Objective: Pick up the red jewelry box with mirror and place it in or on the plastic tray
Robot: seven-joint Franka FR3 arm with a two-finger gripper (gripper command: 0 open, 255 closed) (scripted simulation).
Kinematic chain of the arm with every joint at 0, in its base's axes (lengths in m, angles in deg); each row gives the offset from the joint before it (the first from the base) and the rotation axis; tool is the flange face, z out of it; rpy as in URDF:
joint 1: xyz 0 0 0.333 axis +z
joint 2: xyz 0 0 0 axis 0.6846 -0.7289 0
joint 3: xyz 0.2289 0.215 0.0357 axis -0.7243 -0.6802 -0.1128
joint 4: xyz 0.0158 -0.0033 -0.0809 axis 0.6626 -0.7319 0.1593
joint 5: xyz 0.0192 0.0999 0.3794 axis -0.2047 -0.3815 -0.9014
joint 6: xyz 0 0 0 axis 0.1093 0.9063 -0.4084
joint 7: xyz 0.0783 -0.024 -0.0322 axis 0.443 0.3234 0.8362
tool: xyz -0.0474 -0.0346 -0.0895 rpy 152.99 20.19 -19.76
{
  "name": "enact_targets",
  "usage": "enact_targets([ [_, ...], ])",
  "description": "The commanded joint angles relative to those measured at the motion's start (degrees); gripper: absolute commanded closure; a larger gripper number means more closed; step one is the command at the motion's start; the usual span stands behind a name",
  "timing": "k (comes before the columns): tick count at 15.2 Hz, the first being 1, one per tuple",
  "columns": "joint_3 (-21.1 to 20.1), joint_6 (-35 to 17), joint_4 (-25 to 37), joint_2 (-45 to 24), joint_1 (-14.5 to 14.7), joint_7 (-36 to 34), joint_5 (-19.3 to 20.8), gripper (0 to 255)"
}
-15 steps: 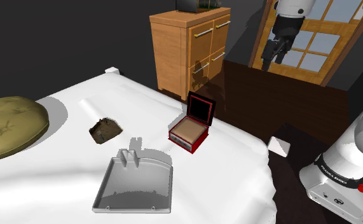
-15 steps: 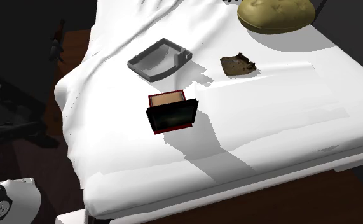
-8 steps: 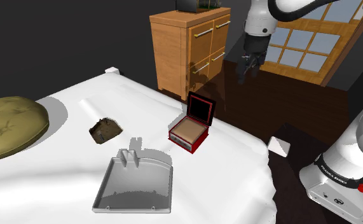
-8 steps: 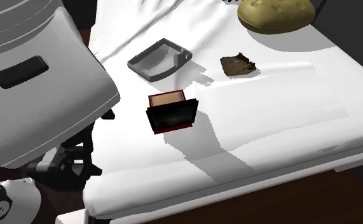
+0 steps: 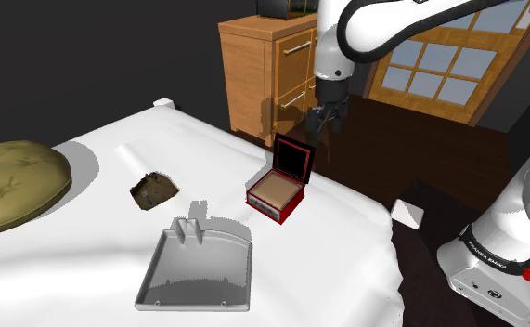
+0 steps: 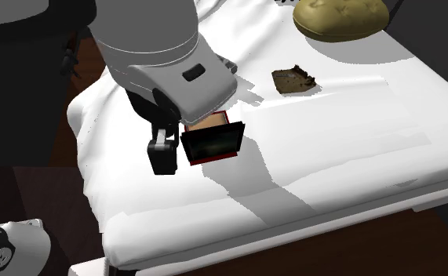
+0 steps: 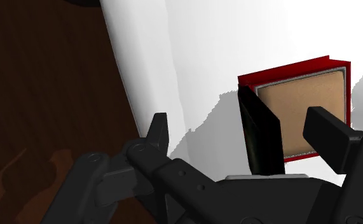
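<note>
While the white arm (image 5: 374,23) bends down from the shoulder view's upper right, you have the all-black 2-finger gripper (image 5: 325,126) hanging above the small red square jewelry box (image 5: 277,193), clear of it and touching nothing. In the wrist view its 2 fingers (image 7: 157,130) stand wide apart with nothing clasped. The box's raised lid (image 7: 260,135) shows between them, farther off, and the tan lining (image 7: 308,105) lies beside the other finger.

You will find the box sitting on the white sheeted bed (image 5: 77,265), close to the edge that borders the dark wooden floor (image 5: 411,149). The lid stands upright at the side toward the floor, its dark inner face turned over the open box. The shallow grey rectangular plastic tray (image 5: 198,269) lies flat on the same sheet, to the shoulder view's lower left of the box, near it but not touching.

A crumpled brown lump (image 5: 154,189) rests farther toward that view's left, and a round olive-green tufted cushion (image 5: 12,184) sits at the left edge. Beyond the bed stand an orange-brown wooden cabinet with metal handles (image 5: 272,74) and a wood-framed paned window (image 5: 444,56). In the second exterior view the arm's broad white link crosses in front of the bed, and the gripper hangs at the box's left.
</note>
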Motion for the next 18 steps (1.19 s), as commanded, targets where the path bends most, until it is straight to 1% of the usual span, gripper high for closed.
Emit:
enact_targets([
  [1,-1.27,-1.01,2.26,-3.95,0.79,-1.27,-0.2,0],
  [2,-1.85,-1.52,3.41,-5.95,1.18,-1.89,-0.2,0],
  [3,-1.98,-1.64,3.69,-6.44,1.28,-2.04,-0.2,0],
  [10,-2.44,-7.64,-0.43,-8.32,1.58,-2.19,-0.21,0],
  [18,-2.43,-7.63,-0.43,-8.31,1.58,-2.19,-0.21,0],
])
